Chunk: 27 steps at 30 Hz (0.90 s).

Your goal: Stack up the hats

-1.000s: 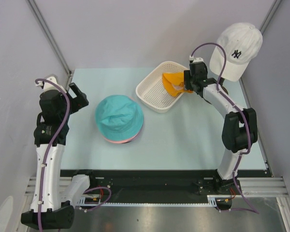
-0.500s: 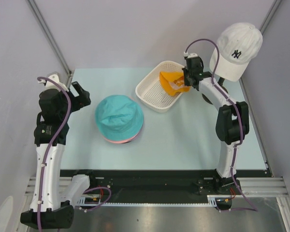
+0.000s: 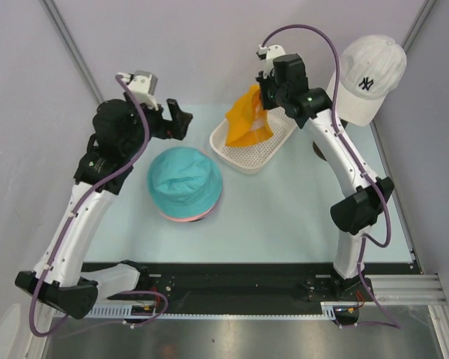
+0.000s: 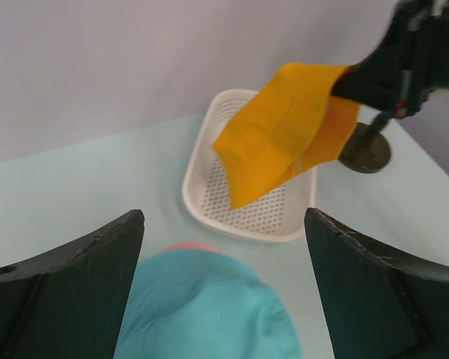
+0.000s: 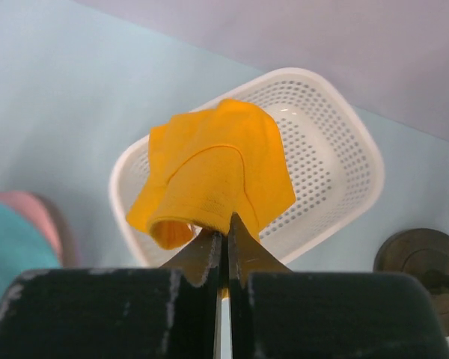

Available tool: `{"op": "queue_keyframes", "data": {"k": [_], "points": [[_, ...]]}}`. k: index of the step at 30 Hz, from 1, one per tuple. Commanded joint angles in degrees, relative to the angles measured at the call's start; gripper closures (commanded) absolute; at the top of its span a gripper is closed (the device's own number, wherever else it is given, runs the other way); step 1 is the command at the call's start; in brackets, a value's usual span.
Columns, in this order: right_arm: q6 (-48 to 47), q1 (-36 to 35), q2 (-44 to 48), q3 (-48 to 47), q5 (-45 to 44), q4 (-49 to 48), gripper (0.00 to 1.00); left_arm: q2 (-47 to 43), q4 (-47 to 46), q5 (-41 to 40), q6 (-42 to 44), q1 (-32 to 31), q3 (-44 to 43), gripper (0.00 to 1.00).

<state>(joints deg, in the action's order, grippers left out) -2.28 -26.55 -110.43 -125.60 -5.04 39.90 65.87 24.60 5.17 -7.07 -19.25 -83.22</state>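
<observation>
Change: orange hat (image 3: 247, 126) now hoisted over basket (image 3: 243, 161), right gripper (image 3: 268, 101) clenched on it.
Left gripper (image 3: 178, 118): fingers spread, empty.
Stack: teal hat (image 3: 185, 182), 8 o'clock of basket.

Narrow gap between basket (image 3: 259, 150), teal hat (image 3: 184, 182)

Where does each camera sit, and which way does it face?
Top external: above and behind, facing down at the table; left arm and right arm show.
Left wrist: on the left arm, facing over the teal hat toward the white basket; open jaws frame it.
Right wrist: facing down past its shut jaws at the orange hat.
Shared: all three show the orange hat over the white basket.
</observation>
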Motion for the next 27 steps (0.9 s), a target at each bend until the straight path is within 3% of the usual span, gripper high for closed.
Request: {"op": "queue_keyframes", "data": {"k": [1, 8, 21, 27], "points": [[-0.44, -4.21, 6.45, -2.81, -2.94, 4.31, 1.00, 2.86, -6.22, 0.72, 1.27, -7.19, -5.01, 0.07], [2.02, -10.80, 8.48, -5.97, -6.65, 9.05, 1.00, 9.19, -5.79, -4.88, 2.67, -18.71, -8.80, 0.05], [7.64, -17.92, 13.66, -2.81, -5.16, 10.29, 1.00, 10.51, -4.12, -18.70, -0.13, -20.04, -6.35, 0.03], [8.26, -20.12, 15.16, -1.93, -5.25, 10.81, 1.00, 10.16, -6.23, -15.28, -2.24, -20.13, -4.33, 0.05]]}}
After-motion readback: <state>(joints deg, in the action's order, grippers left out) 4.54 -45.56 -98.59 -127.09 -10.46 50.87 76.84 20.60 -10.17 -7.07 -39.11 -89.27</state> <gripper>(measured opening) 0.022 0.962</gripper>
